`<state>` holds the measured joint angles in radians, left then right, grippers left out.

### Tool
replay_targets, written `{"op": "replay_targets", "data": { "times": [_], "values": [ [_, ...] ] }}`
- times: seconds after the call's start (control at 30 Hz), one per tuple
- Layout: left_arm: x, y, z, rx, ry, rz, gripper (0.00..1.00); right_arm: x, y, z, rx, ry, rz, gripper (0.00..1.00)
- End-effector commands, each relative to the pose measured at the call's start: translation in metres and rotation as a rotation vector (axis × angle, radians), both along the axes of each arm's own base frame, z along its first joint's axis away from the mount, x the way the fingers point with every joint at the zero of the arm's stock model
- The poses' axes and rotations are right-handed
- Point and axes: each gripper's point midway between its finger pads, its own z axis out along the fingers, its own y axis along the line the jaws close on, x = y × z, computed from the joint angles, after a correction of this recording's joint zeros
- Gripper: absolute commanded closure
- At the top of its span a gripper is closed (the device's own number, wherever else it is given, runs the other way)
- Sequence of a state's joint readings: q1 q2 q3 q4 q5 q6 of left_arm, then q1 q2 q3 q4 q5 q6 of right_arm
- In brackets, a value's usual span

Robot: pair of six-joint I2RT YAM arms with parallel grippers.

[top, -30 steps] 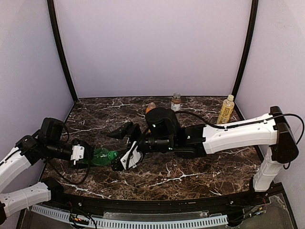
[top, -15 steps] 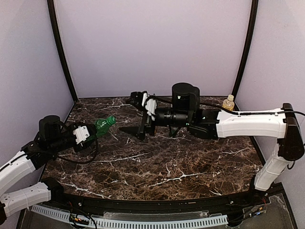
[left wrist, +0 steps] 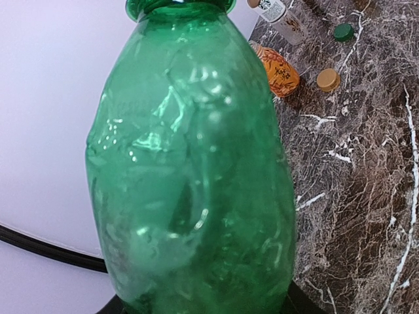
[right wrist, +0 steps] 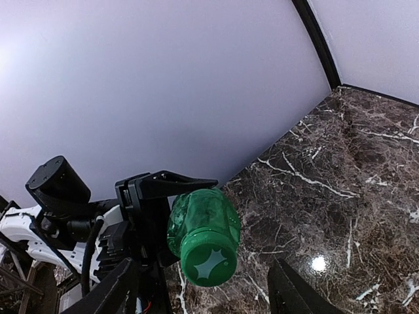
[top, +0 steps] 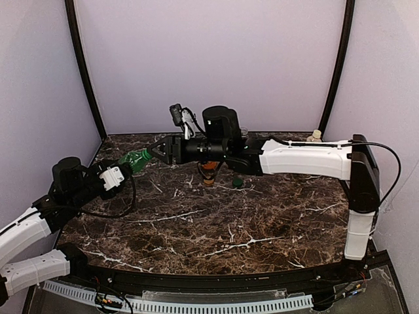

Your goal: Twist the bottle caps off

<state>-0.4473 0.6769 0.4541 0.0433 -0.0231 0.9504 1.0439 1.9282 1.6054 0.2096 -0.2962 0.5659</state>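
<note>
Translucent green bottle (left wrist: 190,163), bright green cap (right wrist: 208,265), dark green cap (left wrist: 343,31), tan cap (left wrist: 328,80), white-veined brown table (left wrist: 366,196)

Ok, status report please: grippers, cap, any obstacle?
Left gripper shut on green bottle, raised. Right gripper open, bright green cap between its fingers, not gripped. Cap on bottle. Path clear.

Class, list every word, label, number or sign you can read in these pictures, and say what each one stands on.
No text can be read.
On the orange bottle: a printed label, too blurred to read.
On the small bottle: a white label with dark print, too small to read.
On the green bottle: no label shows.
On the green cap: a pale star-shaped mark, no letters.
</note>
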Motion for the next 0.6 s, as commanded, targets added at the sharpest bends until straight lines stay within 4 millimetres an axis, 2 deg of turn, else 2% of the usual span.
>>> {"op": "replay_targets", "data": {
  "times": [0.0, 0.13, 0.3, 0.57],
  "values": [
    [0.001, -0.001, 0.000, 0.010, -0.020, -0.007, 0.99, 0.001, 0.012, 0.008, 0.020, 0.075, -0.031, 0.36],
    [0.000, -0.002, 0.001, 0.008, -0.022, -0.010, 0.99, 0.003, 0.019, -0.007, -0.001, 0.110, -0.027, 0.41],
    [0.000, -0.003, 0.002, 0.005, -0.020, -0.015, 0.99, 0.004, 0.023, -0.007, -0.007, 0.095, -0.027, 0.56],
    [-0.002, -0.005, 0.000, 0.005, -0.014, -0.028, 0.99, 0.001, 0.027, -0.012, -0.017, 0.093, -0.004, 0.74]
  ]
}}
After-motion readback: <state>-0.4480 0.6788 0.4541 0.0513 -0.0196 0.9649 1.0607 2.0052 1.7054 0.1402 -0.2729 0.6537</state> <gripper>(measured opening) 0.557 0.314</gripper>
